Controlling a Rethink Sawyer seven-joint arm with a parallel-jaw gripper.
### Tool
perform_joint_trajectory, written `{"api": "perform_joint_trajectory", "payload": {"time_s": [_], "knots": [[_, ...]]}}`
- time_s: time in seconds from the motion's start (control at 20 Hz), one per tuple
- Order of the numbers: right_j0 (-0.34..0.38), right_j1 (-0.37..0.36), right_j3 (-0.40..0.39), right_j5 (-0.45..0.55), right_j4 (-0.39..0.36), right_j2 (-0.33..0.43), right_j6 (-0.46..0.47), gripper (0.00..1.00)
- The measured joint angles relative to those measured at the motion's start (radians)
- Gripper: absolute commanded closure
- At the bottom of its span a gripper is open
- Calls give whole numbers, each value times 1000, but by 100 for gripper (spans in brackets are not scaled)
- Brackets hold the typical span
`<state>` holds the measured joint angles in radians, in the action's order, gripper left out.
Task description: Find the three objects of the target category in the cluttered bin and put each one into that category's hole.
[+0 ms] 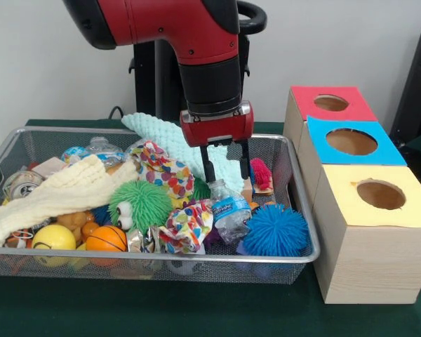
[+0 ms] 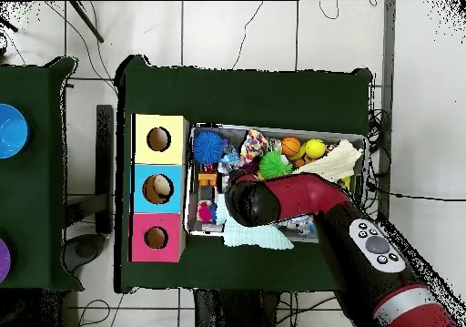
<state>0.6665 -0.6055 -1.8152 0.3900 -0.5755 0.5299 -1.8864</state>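
Note:
The wire mesh bin (image 1: 196, 258) is full of toys and cloths; it also shows in the overhead view (image 2: 273, 128). A crushed clear plastic bottle with a blue label (image 1: 230, 210) lies near the bin's right front. Another clear crinkly piece with blue marks (image 1: 102, 149) lies at the back left. My gripper (image 1: 226, 168) hangs open and empty just above the bottle's cap end. In the overhead view the arm (image 2: 246, 203) hides the gripper. The blue-panelled hole (image 1: 351, 142) is in the middle wooden box to the bin's right, and shows in the overhead view (image 2: 158, 189).
The red-panelled hole (image 1: 331, 102) and the yellow-panelled hole (image 1: 381, 194) flank the blue one. A blue spiky ball (image 1: 275, 230), a green spiky ball (image 1: 142, 203), a mint cloth (image 1: 165, 137), a cream cloth (image 1: 63, 193) and an orange ball (image 1: 105, 239) crowd the bin.

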Motion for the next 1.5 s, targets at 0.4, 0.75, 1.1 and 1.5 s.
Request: {"api": "perform_joint_trajectory", "payload": {"time_s": [0.4, 0.75, 1.1, 1.5], "knots": [[-5, 21, 2, 0, 0, 0, 0, 0], [-16, 41, 12, 1, 0, 0, 0, 0], [-18, 43, 22, 5, 0, 0, 0, 0], [-20, 70, 69, 34, 0, 0, 0, 0]]}}
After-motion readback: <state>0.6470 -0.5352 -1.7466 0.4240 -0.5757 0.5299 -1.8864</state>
